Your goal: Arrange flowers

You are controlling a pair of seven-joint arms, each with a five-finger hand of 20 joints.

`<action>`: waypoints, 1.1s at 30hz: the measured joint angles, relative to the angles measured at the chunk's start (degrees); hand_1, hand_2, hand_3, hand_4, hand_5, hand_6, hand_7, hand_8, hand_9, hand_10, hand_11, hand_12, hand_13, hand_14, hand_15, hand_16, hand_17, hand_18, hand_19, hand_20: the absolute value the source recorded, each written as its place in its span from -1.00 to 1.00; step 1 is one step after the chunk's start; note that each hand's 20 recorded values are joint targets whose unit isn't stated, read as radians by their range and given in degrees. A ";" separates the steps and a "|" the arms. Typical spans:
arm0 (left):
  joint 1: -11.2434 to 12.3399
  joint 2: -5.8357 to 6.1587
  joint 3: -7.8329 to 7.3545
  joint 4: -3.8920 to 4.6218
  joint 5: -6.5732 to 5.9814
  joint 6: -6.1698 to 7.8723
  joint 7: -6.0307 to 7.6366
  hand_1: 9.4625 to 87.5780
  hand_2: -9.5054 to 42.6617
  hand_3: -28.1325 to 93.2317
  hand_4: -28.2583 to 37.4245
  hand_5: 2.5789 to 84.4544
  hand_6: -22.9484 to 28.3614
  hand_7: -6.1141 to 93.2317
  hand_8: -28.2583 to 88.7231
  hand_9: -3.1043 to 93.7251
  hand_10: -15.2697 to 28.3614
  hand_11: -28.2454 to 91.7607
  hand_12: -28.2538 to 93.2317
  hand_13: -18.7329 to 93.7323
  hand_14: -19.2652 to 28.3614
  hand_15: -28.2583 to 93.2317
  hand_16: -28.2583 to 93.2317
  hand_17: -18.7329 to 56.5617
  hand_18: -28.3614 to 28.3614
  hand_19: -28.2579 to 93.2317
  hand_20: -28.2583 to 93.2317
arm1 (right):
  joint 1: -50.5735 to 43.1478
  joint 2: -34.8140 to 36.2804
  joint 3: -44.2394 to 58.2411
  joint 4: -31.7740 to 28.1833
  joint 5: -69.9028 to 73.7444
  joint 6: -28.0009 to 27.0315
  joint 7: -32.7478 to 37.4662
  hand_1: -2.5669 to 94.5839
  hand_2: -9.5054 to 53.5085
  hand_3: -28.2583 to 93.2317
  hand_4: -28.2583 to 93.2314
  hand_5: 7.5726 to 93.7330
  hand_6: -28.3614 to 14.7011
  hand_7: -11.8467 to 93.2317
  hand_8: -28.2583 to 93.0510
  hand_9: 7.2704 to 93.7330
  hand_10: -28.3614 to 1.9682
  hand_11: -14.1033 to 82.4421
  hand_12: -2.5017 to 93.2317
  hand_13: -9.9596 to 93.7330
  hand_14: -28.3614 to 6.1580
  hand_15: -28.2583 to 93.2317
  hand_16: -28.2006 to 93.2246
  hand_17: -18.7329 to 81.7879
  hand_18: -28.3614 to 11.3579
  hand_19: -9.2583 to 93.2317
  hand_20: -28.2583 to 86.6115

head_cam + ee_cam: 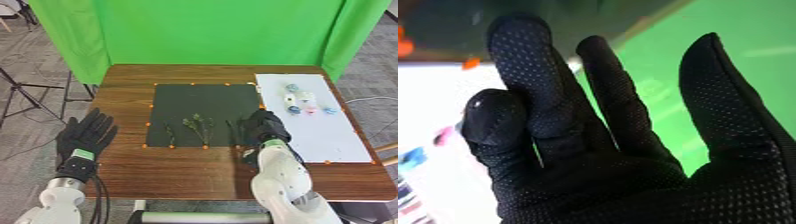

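Over the right edge of the dark mat (182, 105) hangs the right hand (265, 125), its thumb held well away from the fingers, which are loosely parted, one more bent than the rest, with nothing seen between them. The step looks to be the pick-up of a flower head, the right stem (233, 131) staying on the mat just beside that hand; whether they touch I cannot tell. Best to line thumb and fingertips up around the flower head, come down low and pinch lightly, since it is small and would probably roll or bend under a hard push. Lift it straight up before turning, so that it clears the other flower heads, which it could knock. The left stem (170, 134) lies farther along the mat. To the mat's right, on the white sheet (329, 142), sit the blue, pink and pale flower heads (306, 96); a low sweep of the forearm that way might scatter them. Left of the mat, the left hand (84, 136) waits with fingers straight and slightly spread, out of the way
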 measured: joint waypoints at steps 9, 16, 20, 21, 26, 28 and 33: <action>0.82 0.06 -0.35 -1.10 0.03 -0.25 -0.02 -0.56 0.07 0.65 -1.00 -0.03 0.17 -0.39 -0.72 -0.11 0.35 -0.06 -0.32 -0.14 0.47 0.28 -0.66 -0.61 0.53 0.18 -0.36 | 0.63 3.71 8.06 5.11 0.13 5.39 -6.42 -0.19 -0.87 0.80 -0.90 -0.19 -0.10 -0.50 -0.71 -0.24 -0.32 -0.46 -0.66 0.29 -0.23 0.52 -0.19 0.11 -0.71 0.97 0.00; 0.97 -0.05 -0.82 -1.34 0.45 -0.77 -1.04 -0.56 0.06 0.65 -1.00 -0.04 0.17 -0.39 -0.72 -0.12 0.35 -0.06 -0.32 -0.15 0.47 0.27 -0.66 -0.61 0.54 0.18 -0.36 | 5.59 7.73 7.69 13.17 -2.41 3.23 -5.98 -0.09 -0.97 0.83 -0.94 -0.23 -0.12 -0.50 -0.71 -0.29 -0.24 -0.45 -0.69 0.28 -0.15 0.50 -0.21 0.11 -0.69 0.95 0.00; 1.07 -0.30 -0.85 -1.34 0.42 -0.74 -1.30 -0.56 0.06 0.65 -1.00 -0.04 0.17 -0.39 -0.72 -0.12 0.35 -0.06 -0.32 -0.15 0.48 0.28 -0.66 -0.61 0.54 0.18 -0.36 | 8.88 8.53 6.33 15.69 -2.27 0.72 -5.09 -0.02 -0.96 0.81 -0.99 -0.19 -0.10 -0.47 -0.73 -0.25 -0.19 -0.42 -0.71 0.30 -0.09 0.45 -0.15 0.13 -0.67 0.96 -0.01; 1.09 -0.39 -0.85 -1.34 0.42 -0.74 -1.30 -0.56 0.06 0.65 -1.00 -0.04 0.17 -0.39 -0.72 -0.12 0.35 -0.06 -0.32 -0.15 0.48 0.27 -0.66 -0.61 0.54 0.18 -0.36 | 9.55 8.59 6.08 16.02 -2.21 0.23 -4.88 0.00 -0.95 0.81 -0.99 -0.15 -0.11 -0.47 -0.73 -0.20 -0.20 -0.42 -0.71 0.32 -0.08 0.43 -0.14 0.14 -0.67 0.97 -0.02; 1.12 -0.57 -0.80 -1.31 0.42 -0.73 -1.25 -0.56 0.06 0.65 -1.00 -0.04 0.17 -0.39 -0.72 -0.12 0.34 -0.05 -0.31 -0.14 0.47 0.28 -0.66 -0.61 0.54 0.18 -0.36 | 11.82 8.46 5.40 17.44 -1.59 -0.84 -3.73 0.08 -0.87 0.77 -1.00 0.03 -0.26 -0.56 -0.71 0.06 -0.42 -0.44 -0.72 0.47 0.08 0.24 -0.06 0.21 -0.61 0.99 -0.03; 1.12 -0.61 -0.76 -1.31 0.39 -0.71 -1.25 -0.56 0.06 0.65 -1.00 -0.04 0.17 -0.39 -0.72 -0.12 0.35 -0.05 -0.31 -0.14 0.47 0.28 -0.66 -0.61 0.54 0.18 -0.36 | 12.05 8.14 5.61 17.43 -0.25 -2.17 -2.13 0.12 -0.91 0.76 -1.00 0.06 -0.26 -0.57 -0.71 0.09 -0.43 -0.45 -0.71 0.49 0.12 0.22 -0.04 0.23 -0.60 1.00 -0.03; 1.12 -0.69 -0.70 -1.32 0.32 -0.60 -1.25 -0.56 0.06 0.65 -1.00 -0.04 0.17 -0.39 -0.72 -0.12 0.35 -0.05 -0.31 -0.14 0.47 0.28 -0.66 -0.61 0.54 0.18 -0.35 | 12.16 7.37 5.78 17.15 1.17 -6.61 0.61 0.23 -1.00 0.70 -1.00 0.25 0.03 -0.43 -0.70 0.36 -0.20 -0.38 -0.60 0.57 0.29 0.18 0.07 0.24 -0.59 1.00 0.02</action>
